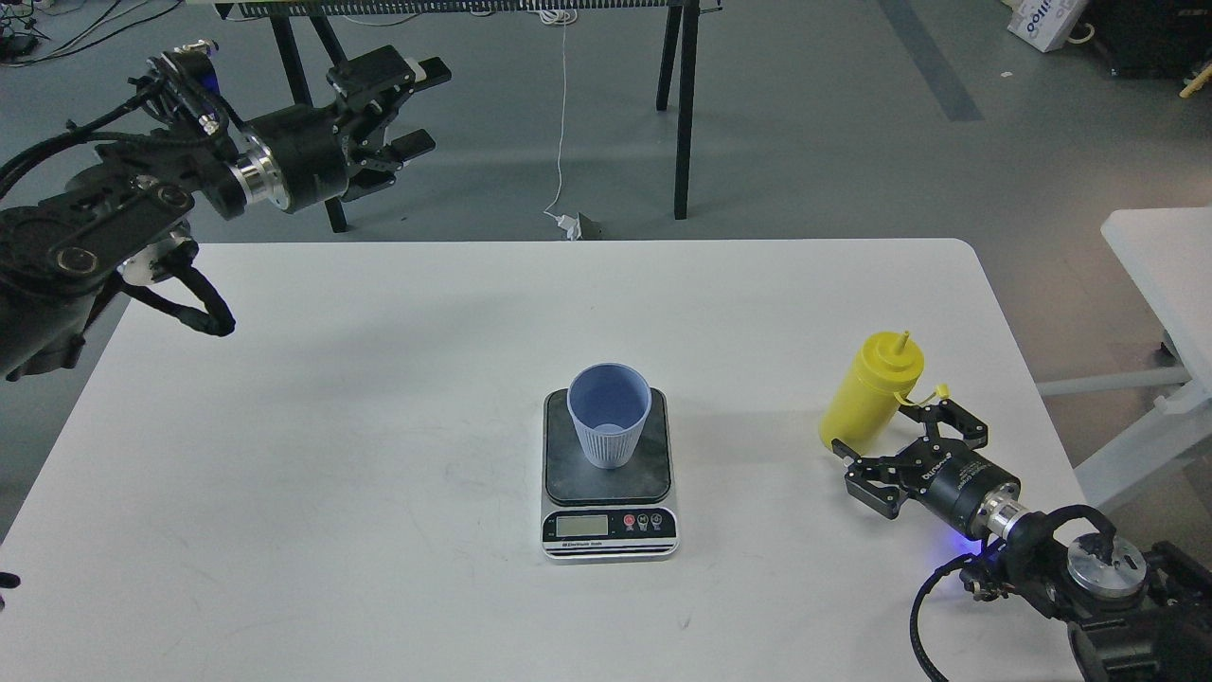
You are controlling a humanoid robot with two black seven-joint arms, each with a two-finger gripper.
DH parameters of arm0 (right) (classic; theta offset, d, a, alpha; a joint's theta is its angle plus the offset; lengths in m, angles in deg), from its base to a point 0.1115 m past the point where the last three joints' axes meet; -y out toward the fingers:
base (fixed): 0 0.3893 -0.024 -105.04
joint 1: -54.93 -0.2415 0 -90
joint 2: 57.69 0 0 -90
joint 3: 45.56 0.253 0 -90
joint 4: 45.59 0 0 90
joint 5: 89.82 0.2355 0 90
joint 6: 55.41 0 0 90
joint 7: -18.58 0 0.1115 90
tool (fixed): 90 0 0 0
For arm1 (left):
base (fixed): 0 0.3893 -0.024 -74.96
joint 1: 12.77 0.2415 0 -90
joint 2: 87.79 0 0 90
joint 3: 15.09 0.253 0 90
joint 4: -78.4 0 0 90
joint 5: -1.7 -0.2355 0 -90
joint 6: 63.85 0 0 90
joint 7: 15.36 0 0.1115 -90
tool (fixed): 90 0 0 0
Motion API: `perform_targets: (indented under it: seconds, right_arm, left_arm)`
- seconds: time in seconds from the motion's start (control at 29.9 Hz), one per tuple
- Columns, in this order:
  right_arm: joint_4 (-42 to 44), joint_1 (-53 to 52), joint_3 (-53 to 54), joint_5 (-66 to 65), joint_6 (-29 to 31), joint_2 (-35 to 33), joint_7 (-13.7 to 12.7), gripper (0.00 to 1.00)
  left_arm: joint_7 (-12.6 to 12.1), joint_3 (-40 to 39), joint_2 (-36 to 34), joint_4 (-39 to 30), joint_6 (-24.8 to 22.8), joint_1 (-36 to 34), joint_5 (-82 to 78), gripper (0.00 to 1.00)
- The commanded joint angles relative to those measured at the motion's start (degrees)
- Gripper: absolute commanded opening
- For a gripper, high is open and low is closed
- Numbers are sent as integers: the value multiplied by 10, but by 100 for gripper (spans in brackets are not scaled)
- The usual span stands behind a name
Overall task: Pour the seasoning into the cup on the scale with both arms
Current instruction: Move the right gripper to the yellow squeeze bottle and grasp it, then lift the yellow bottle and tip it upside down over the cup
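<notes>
The light-blue ribbed cup (609, 416) stands upright and empty on the dark platform of the scale (609, 511) at the table's centre. The yellow seasoning bottle (871, 391) stands upright at the right, its small cap hanging off to its right. My right gripper (895, 443) is open, low on the table, its fingers on either side of the bottle's base without closing on it. My left gripper (402, 109) is open and empty, held high beyond the table's far left corner.
The white table (379, 455) ends close to the right of the bottle. A second white table (1160, 256) stands further right. Black trestle legs (684, 104) and a hanging white cable (561, 123) are behind the table.
</notes>
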Motion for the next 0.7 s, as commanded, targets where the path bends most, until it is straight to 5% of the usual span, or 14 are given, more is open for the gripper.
perform_targets:
  seconds: [0.0,0.13,0.33,0.5,0.67]
  right_arm:
    - [0,-7,-1,0,0,3,0,86]
    - [0,-10,-1,-1,0,11,0,62]
    - [3,-23,-2,-1,0,16,0,1]
    - [0,-58,-1,-2,0,20,0,1]
    - [0,-209,-6,-96,0,-37,0,1]
  left_arm:
    - [0,0,0,0,0,1,0,99]
    - [0,0,0,-2,0,3,0,99]
    - [0,0,0,-2,0,10,0,99]
    - [0,-5,-3,-2,0,10,0,99]
    - [0,-19,-9,-2,0,10,-1,99]
